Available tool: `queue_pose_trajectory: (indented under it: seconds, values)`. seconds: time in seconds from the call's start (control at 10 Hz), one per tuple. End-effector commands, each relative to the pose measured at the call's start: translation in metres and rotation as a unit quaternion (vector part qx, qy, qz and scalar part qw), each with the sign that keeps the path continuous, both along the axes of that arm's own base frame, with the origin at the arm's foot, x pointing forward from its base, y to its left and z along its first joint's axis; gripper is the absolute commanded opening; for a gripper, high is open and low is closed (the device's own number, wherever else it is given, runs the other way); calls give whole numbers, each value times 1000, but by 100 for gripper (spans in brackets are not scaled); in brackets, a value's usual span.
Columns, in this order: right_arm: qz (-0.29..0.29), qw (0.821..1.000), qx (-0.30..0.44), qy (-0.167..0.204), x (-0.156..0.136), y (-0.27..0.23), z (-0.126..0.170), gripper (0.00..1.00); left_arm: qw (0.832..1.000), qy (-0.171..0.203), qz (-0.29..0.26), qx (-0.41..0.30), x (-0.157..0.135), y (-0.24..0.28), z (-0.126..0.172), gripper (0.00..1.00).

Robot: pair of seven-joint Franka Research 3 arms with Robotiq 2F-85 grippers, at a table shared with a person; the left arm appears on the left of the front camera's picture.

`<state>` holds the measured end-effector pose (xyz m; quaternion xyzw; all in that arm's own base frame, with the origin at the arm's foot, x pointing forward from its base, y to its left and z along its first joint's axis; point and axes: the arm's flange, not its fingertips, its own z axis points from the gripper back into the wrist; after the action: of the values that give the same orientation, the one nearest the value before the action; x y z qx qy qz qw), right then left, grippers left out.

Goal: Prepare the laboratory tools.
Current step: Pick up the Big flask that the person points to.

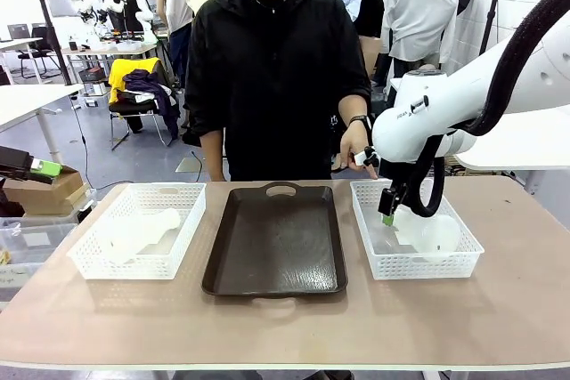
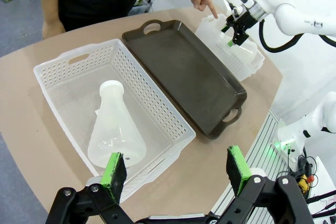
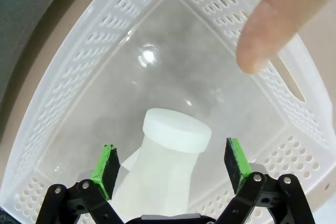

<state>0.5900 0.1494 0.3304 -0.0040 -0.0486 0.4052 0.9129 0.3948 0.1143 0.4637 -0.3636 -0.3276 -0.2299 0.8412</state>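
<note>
My right tool (image 3: 170, 153) stands wide and holds nothing, its green pads either side of the capped neck of a flask (image 3: 176, 132). That flask sits just below the tool in the right basket (image 3: 68, 82), and neither pad touches it. Just past the tool's tip, a person's finger (image 3: 268, 30) points down over the basket's far rim. My left tool (image 2: 175, 166) is also wide and empty. It hangs well above the second flask (image 2: 114, 129), which lies on its side in the left basket (image 2: 147, 85) ahead of and below it. Beyond that basket the dark tray (image 2: 189, 72) sits bare on the worktop (image 2: 21, 103). I judge the task barely begun. Both flasks are in their baskets and neither is grasped, so closing on the neck, lifting and setting out, probably on the tray, are all left.
</note>
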Motion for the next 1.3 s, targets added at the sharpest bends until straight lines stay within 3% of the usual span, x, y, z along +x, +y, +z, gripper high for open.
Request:
queue_pose_trajectory:
  seconds: [0.0,0.9,1.2]
  values:
    - [10,1000,9,7,7,0,2,100,1000,-2,-2,-4,0,1,0,100]
    - [4,1000,-7,10,16,0,-13,100,1000,-2,-2,-4,0,1,0,100]
    - [5,1000,-7,0,17,-2,-14,48,1000,-2,-2,-4,0,1,0,100]
